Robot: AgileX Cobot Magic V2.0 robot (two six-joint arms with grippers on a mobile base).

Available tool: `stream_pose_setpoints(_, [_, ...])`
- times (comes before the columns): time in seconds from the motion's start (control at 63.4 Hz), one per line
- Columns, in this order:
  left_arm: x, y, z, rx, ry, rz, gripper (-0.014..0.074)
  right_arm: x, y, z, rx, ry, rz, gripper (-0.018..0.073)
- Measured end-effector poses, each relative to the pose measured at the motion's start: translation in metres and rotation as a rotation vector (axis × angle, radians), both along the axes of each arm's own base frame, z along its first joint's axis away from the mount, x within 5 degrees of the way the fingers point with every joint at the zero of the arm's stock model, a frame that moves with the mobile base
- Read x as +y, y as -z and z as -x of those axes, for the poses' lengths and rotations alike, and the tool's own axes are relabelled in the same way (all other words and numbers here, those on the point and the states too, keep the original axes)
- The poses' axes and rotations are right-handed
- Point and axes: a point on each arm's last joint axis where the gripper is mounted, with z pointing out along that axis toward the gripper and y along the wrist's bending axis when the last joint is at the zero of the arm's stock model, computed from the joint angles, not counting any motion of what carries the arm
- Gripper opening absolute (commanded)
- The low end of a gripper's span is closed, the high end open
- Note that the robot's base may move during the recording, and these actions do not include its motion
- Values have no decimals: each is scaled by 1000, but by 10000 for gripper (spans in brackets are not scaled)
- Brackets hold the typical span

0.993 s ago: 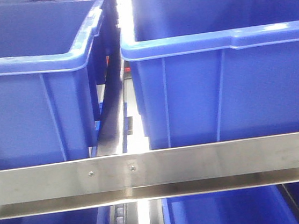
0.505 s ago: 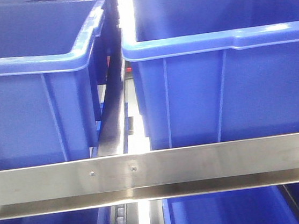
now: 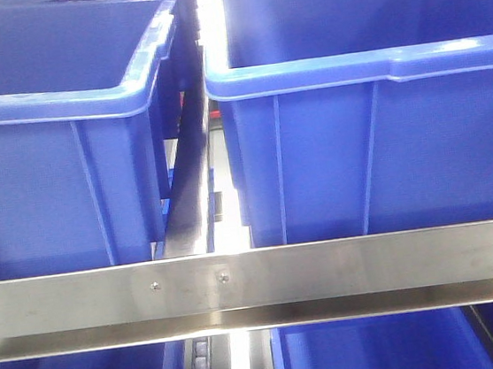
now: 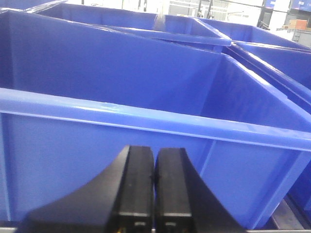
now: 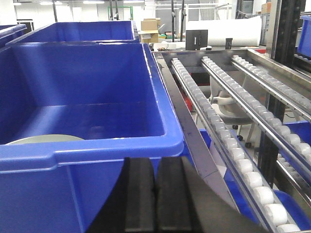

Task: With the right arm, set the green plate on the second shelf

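In the right wrist view a sliver of the pale green plate [image 5: 43, 139] lies flat inside a blue bin [image 5: 97, 145], just behind the bin's near rim. My right gripper [image 5: 155, 167] is shut with nothing between its black fingers, low in front of that bin's near wall. My left gripper [image 4: 154, 158] is also shut and empty, close to the front wall of another blue bin [image 4: 121, 116]. The front view shows neither gripper and no plate.
Two blue bins [image 3: 51, 109] [image 3: 367, 73] stand side by side on a shelf behind a steel rail [image 3: 258, 281]. More blue bins sit below. To the right of the right-hand bin run roller tracks [image 5: 233, 145] and dark rack posts [image 5: 284, 29].
The front view has drifted slightly: the bins and the rail's screws sit a little further right and lower in the frame than a second ago.
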Motion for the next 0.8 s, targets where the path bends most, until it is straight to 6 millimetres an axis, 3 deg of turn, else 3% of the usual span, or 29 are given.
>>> stream_pose_setpoints(0.599, [0,0,0,0,0,0,130,-8,7,0,72,84,-19,57])
stream_pose_setpoints(0.804, [0,0,0,0,0,0,130,-4,11,0,118,32,-2,57])
